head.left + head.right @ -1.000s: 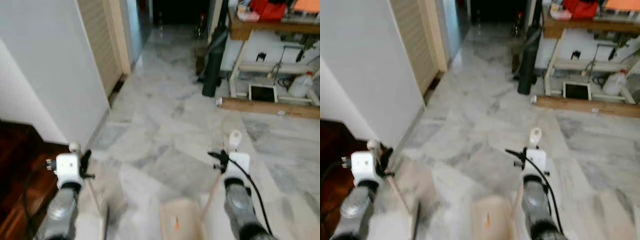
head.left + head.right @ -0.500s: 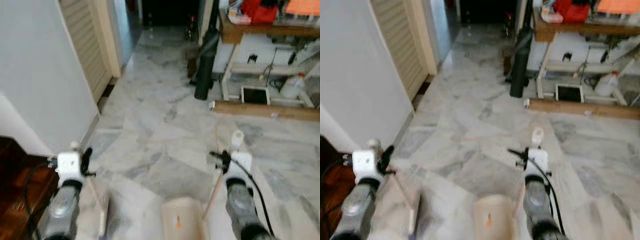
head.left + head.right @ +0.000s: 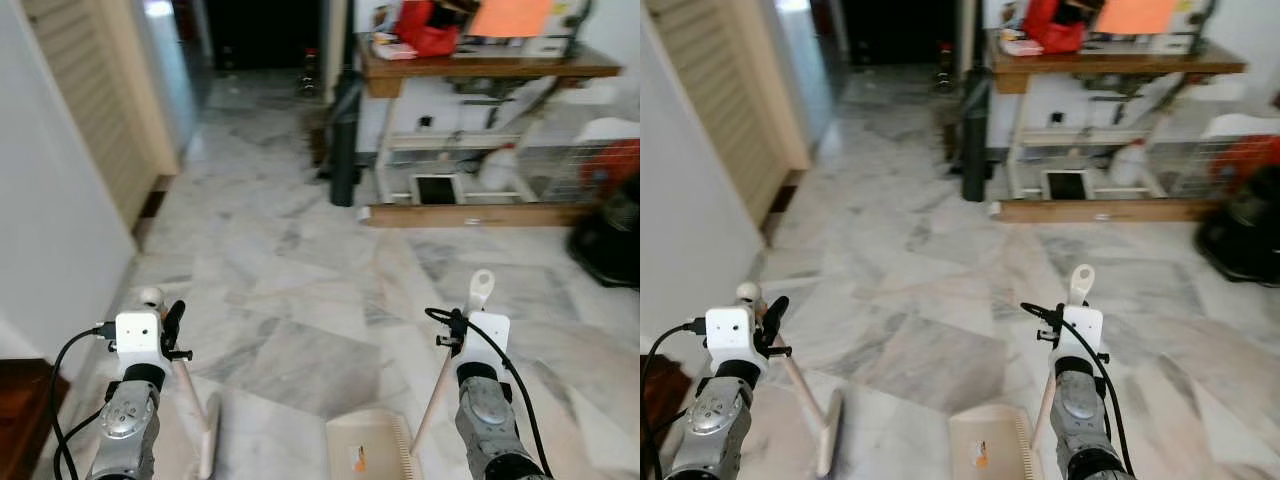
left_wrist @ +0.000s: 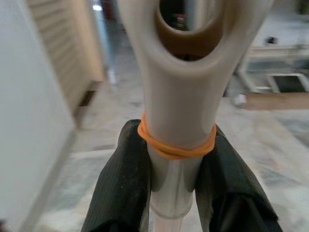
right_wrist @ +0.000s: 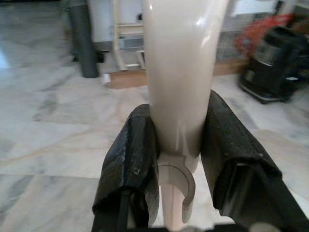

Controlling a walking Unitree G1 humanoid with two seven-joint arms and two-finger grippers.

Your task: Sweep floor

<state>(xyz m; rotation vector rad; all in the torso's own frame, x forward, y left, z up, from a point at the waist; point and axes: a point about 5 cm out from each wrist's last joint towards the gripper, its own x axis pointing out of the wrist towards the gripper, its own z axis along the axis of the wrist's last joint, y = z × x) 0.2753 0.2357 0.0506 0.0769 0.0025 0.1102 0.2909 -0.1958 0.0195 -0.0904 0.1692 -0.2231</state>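
Head view: broom (image 3: 196, 420) is carried low at the left, dustpan (image 3: 368, 455) at the right, over marble floor (image 3: 300, 270).
Left wrist: left gripper (image 4: 176, 169) is clenched on the broom handle (image 4: 181, 96).
Right wrist: right gripper (image 5: 179, 159) is clamped round the dustpan handle (image 5: 181, 72).

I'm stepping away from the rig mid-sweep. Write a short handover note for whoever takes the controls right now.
Left gripper: shut on the cream plastic broom handle, orange rubber band around it just above the fingers; broom head low on the grey-white marble floor, in front of the robot's left side.
Right gripper: shut on the cream dustpan handle; beige dustpan sits on the floor between the arms.
Done: both tools are in hand, robot faces the open floor toward the wooden shelf table.
Left: no debris is visible in the pan, so the sweeping appears still to do.
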